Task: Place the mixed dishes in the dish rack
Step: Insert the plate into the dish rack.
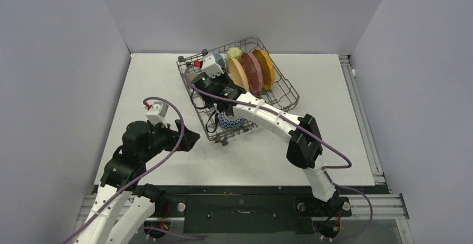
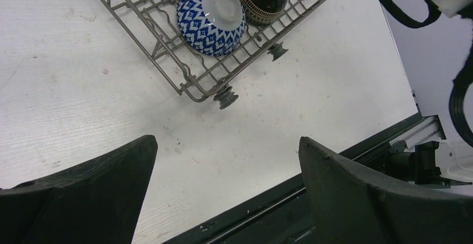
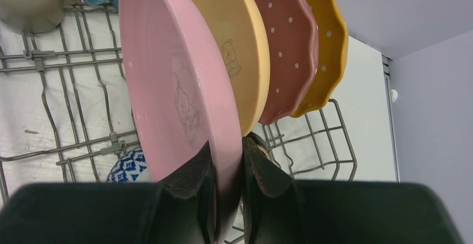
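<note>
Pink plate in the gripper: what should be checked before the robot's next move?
1. Right gripper shut on the pink plate rim: ok.
2. Plate upright, lined up beside the yellow plate: ok.
3. Plate's lower edge seated between the rack tines: cannot tell, no view shows it clearly.
4. Gap to the blue bowl below the plate: cannot tell.
5. Left gripper open, over the table, outside the rack: ok.
</note>
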`<action>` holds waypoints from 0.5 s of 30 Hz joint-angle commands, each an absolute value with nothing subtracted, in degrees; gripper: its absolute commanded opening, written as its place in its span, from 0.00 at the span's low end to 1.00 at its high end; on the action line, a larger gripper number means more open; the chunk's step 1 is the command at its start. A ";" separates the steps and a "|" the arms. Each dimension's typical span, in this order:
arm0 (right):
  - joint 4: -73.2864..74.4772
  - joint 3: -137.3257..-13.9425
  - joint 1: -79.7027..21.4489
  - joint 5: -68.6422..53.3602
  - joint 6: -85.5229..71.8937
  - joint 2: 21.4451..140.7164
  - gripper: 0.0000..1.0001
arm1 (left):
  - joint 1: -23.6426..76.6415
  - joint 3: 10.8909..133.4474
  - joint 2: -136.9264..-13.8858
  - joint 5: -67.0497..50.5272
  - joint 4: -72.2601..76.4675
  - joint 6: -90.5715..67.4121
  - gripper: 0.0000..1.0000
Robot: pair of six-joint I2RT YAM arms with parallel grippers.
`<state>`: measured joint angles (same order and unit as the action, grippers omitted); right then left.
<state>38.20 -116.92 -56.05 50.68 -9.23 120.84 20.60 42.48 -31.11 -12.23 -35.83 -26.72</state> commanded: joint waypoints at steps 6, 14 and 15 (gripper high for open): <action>34.33 -121.89 -54.14 52.06 -8.00 122.54 0.00 | 19.22 42.72 -31.02 -13.84 -32.21 -25.85 0.96; 33.04 -122.51 -53.23 52.19 -8.31 124.50 0.00 | 18.73 42.71 -31.04 -14.08 -32.13 -25.84 0.96; 32.76 -122.51 -53.16 52.20 -8.47 124.82 0.00 | 18.66 42.67 -31.07 -14.07 -32.10 -25.84 0.96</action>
<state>36.16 -119.79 -53.65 50.54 -8.36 123.66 19.27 42.48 -31.11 -12.95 -35.75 -26.72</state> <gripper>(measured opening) 0.127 0.964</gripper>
